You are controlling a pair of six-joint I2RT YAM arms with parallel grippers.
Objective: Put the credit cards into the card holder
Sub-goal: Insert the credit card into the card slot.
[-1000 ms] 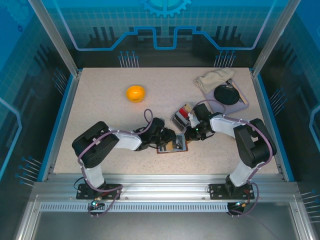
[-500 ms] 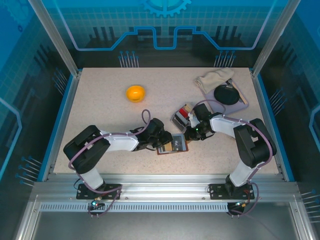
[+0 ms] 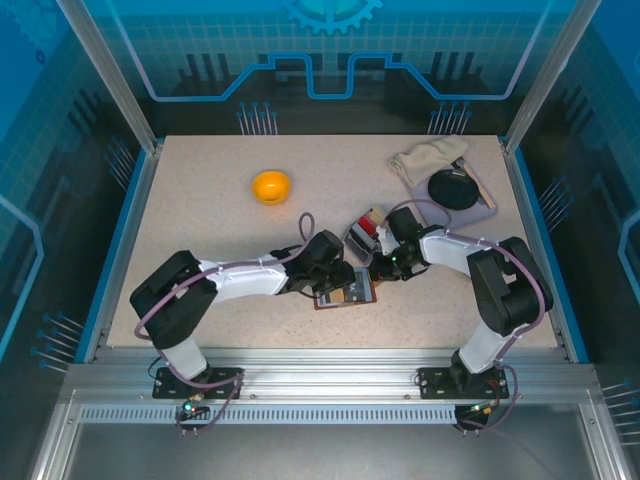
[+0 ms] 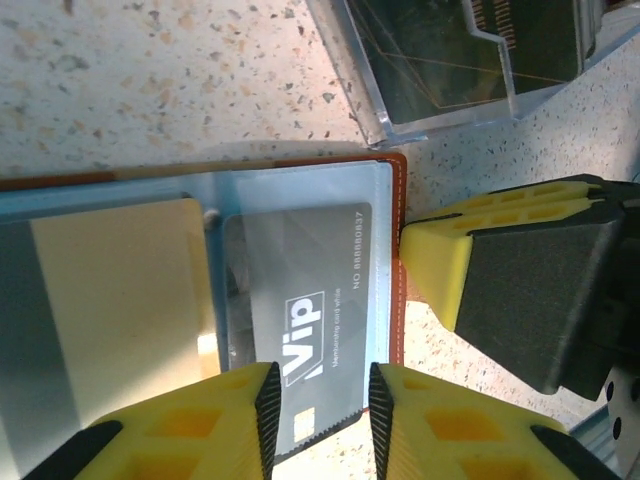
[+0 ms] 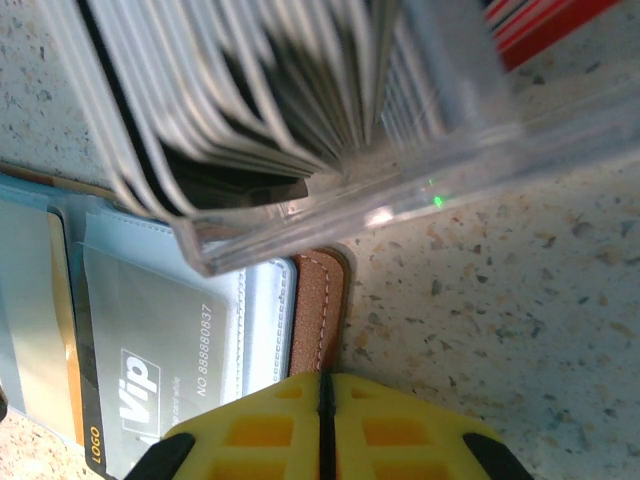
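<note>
While the right arm has held its spot for the last second, the left gripper (image 3: 338, 277) has slid a touch toward 3 o'clock, further over the card holder (image 3: 328, 298). The holder has stayed where it was half a second ago. It lies open and flat at 6 o'clock on the table (image 3: 200, 220), brown rim outside, grey-blue pockets up. A grey VIP card (image 4: 300, 270) sits in the right pocket, its lower edge poking out between the left fingers (image 4: 230, 420). Those jaws stand narrowly apart over the card's face, not squeezing it. A pale yellow card (image 4: 120, 300) fills the pocket beside it.

The right gripper (image 5: 322, 385) is pressed closed, tips against the holder's brown rim; whether leather is nipped, I can't tell. At 1 o'clock and crowding the holder's edge sits the clear tray box (image 5: 300, 215), packed with more credit cards (image 5: 250, 110). An orange bowl (image 3: 271, 186) sits at 11 o'clock. A crumpled cloth (image 3: 425, 160) and a black disc (image 3: 453, 188) lie far off at 1 o'clock.
</note>
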